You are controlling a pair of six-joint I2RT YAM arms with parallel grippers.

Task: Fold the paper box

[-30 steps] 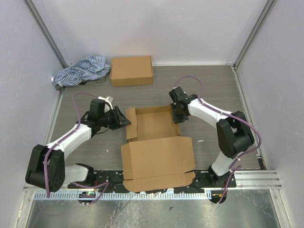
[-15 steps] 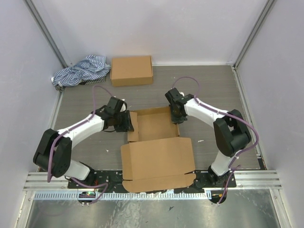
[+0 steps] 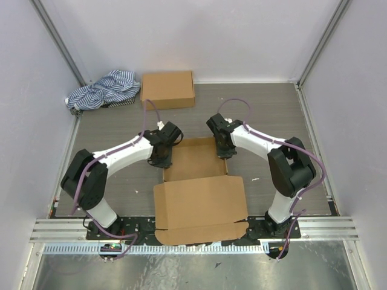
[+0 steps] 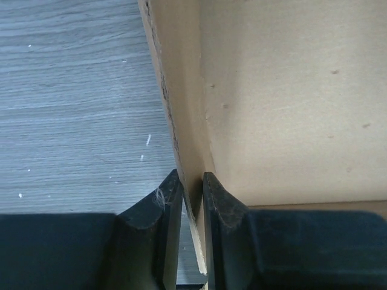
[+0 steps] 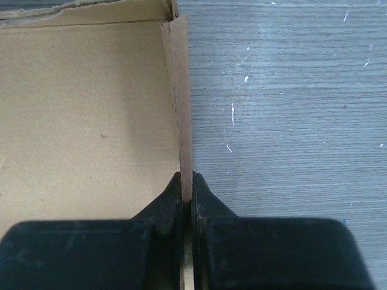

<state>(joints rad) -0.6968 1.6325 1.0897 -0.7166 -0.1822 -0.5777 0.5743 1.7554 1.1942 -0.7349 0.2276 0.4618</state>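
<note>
The paper box (image 3: 193,160) lies open in the middle of the table, its large lid panel (image 3: 199,205) flat toward the near edge. My left gripper (image 3: 164,158) sits at the box's left wall. In the left wrist view that wall (image 4: 181,109) stands upright between the jaws, and my left gripper (image 4: 192,181) is closed in on both faces of it. My right gripper (image 3: 222,150) is at the right wall. In the right wrist view my right gripper (image 5: 187,181) is shut tight on the thin upright right wall (image 5: 181,109).
A closed brown cardboard box (image 3: 167,89) rests at the back, with a striped blue-and-white cloth (image 3: 103,89) bunched in the back left corner. Grey enclosure walls stand on three sides. A metal rail (image 3: 326,226) runs along the near edge.
My left gripper moved down and turned at the box's left wall. The left flap went from leaning inward to upright, and the left jaws narrowed around it. The right gripper barely shifted.
</note>
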